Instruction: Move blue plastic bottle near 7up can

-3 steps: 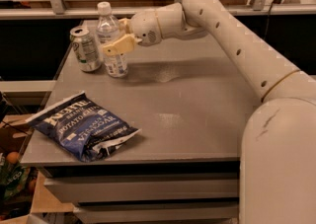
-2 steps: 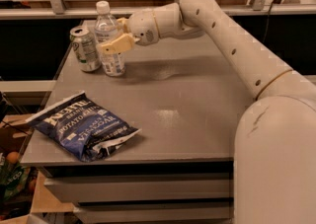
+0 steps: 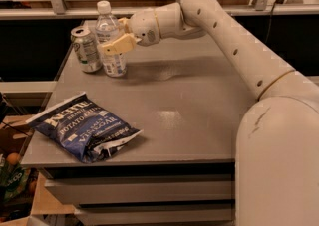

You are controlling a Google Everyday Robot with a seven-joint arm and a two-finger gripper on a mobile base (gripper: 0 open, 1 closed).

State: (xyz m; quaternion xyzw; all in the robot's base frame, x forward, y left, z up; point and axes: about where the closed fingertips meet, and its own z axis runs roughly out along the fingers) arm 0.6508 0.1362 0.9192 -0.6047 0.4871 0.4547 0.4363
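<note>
The blue plastic bottle (image 3: 114,63), clear with a white cap and a white-and-blue label, stands upright at the table's far left. The 7up can (image 3: 85,50), short, silver and green, stands just left of it, almost touching. My gripper (image 3: 111,36) reaches in from the right and is opening around the bottle's middle. One tan finger (image 3: 117,45) crosses the front of the bottle and the other sits behind it. The bottle's base looks to be at the tabletop.
A dark blue chip bag (image 3: 82,126) lies near the front left corner of the grey table (image 3: 189,115). A shelf rail runs along the back edge. My arm spans the table's right side. Boxes sit on the floor at the left.
My gripper has carried the bottle a little to the left, closer to the can. The can and the chip bag have not moved.
</note>
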